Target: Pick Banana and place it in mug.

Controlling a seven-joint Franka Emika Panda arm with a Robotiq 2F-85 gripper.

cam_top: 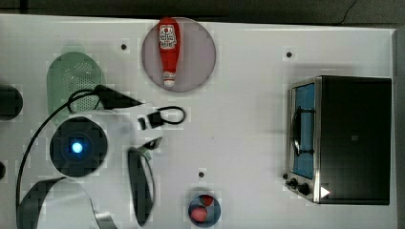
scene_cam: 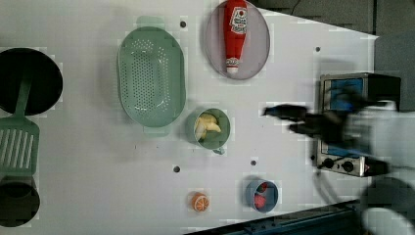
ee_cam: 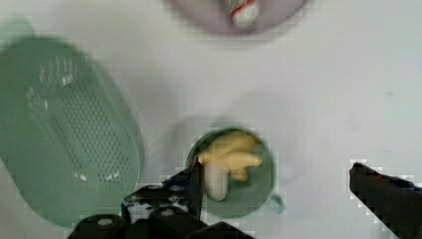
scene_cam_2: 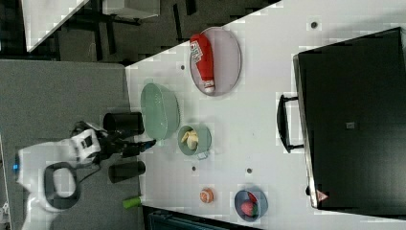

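A white table [cam_top: 248, 143] with small dark holes dotted over its top takes up most of the top view, and a dark strip of floor [cam_top: 239, 7] runs along its twelve o'clock edge, where a thin cable crosses toward one o'clock. In the right view, a grey partition panel stands at nine o'clock of the table, and at eleven o'clock stands a second white surface [scene_cam_2: 48, 19] with dark furniture legs [scene_cam_2: 107, 21] beside it. Light falls evenly and flat, with soft shadows on the table, and a blue frame rail [scene_cam: 293, 223] runs along its six o'clock edge in the left view.
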